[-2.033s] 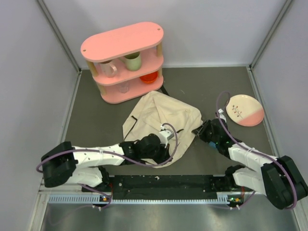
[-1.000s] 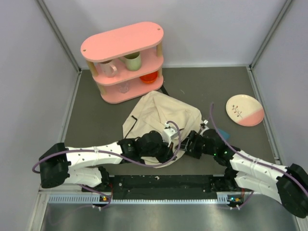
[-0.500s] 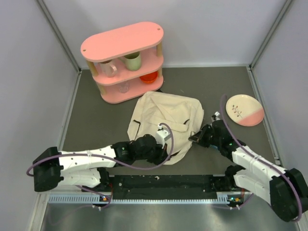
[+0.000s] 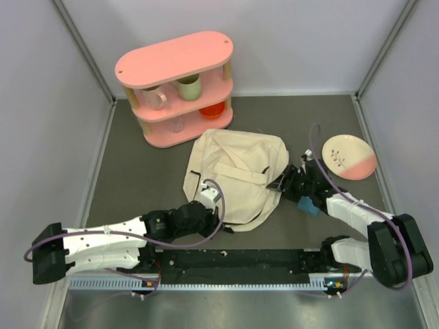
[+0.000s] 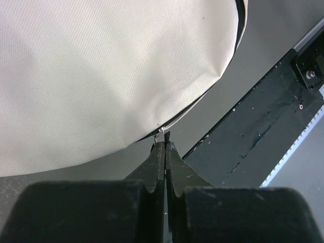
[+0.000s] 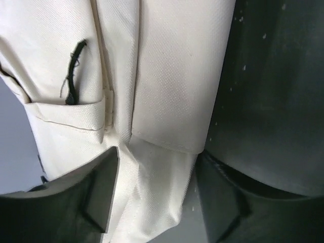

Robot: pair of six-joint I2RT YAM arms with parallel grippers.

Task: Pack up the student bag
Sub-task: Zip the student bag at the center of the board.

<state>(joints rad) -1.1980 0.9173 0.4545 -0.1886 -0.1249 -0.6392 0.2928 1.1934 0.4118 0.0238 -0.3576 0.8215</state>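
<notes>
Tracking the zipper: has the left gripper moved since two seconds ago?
Yes. The left gripper, shut on the zipper pull of the cream fabric backpack, has moved left.

We see the student bag [image 4: 236,175] in plain cream with a thin dark zipper line [image 5: 178,118]. The shelf [image 4: 175,62] is pink and holds a pale green mug [image 4: 190,88] and an orange bowl [image 4: 212,110]. The plate [image 4: 348,156] is cream and pink with a dark sprig motif, and the surface [image 4: 137,178] is dark grey.
</notes>
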